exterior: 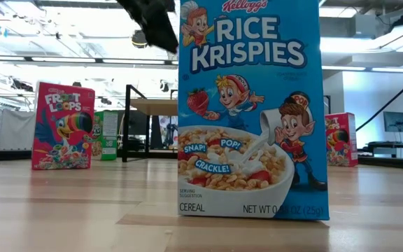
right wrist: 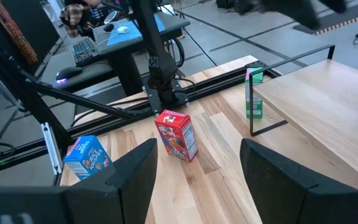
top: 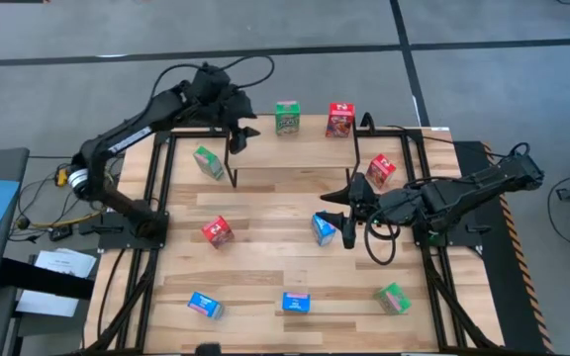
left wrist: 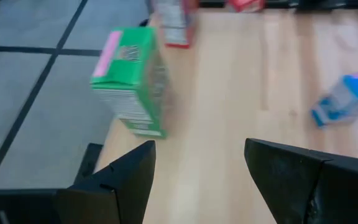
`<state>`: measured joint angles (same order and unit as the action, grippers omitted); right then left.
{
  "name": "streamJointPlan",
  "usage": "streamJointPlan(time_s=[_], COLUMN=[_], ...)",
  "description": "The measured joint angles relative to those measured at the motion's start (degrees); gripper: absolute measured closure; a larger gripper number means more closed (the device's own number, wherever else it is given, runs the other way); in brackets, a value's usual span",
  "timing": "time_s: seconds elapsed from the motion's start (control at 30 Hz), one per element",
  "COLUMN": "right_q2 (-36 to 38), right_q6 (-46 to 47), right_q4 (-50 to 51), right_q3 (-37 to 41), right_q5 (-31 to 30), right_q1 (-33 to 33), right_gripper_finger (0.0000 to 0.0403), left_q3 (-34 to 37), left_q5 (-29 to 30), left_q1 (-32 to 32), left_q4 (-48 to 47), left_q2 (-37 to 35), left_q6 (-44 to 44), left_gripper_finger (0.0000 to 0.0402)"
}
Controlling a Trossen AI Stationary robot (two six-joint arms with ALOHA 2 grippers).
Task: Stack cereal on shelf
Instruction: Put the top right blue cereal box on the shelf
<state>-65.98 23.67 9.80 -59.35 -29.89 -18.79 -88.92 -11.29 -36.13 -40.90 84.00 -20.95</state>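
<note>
1. Your shelf (top: 295, 148) carries a green box (top: 287, 118) and a red box (top: 340, 121).
2. Left gripper (top: 237, 131), fingers apart and empty, hovers at the shelf's left end.
3. Right gripper (top: 336, 210), open and empty, sits before the shelf, beside a blue box (top: 324, 228).

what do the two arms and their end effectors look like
Both arms are dark, nearly black, jointed links. The left arm has a pale stripe with markings along one link and a yellow-orange fitting near its base, with black cables looping above the wrist. The right arm trails a black cable loop beneath it. Each end effector, left and right, has two flat, black, wedge-shaped fingers.
</note>
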Motion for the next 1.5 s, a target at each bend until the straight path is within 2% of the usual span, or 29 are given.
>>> streamJointPlan(time_s=[0.1,0.3,0.6,0.87,1.1,1.5], right_q2=[0.0,0.0,0.0,0.0,0.0,-0.1], right_q6=[0.2,0.3,0.0,0.3,7.4,1.5], right_q4=[0.0,-0.2,-0.2,-0.2,-0.1,1.6], right_q3=[0.0,0.0,0.0,0.0,0.0,-2.1], right_q5=[0.8,7.3,9.0,9.0,9.1,15.1], right_q1=[0.0,0.2,0.6,1.8,5.4,9.8], right_gripper_finger=[0.0147,0.0147,0.0147,0.0147,0.0147,0.0147], left_q3=[0.0,0.0,0.0,0.0,0.0,0.0], left_q5=[0.0,-0.1,-0.2,-4.0,-5.0,-4.9], left_q1=[2.5,8.3,15.9,19.8,21.3,23.5], left_q4=[-1.1,-2.4,-5.0,-8.5,-9.7,-9.8], left_q2=[-3.6,-10.1,-16.0,-16.7,-15.9,-15.9], left_q6=[1.9,6.3,11.6,15.8,19.5,23.3], left_gripper_finger=[0.0163,0.0163,0.0163,0.0163,0.0163,0.0163])
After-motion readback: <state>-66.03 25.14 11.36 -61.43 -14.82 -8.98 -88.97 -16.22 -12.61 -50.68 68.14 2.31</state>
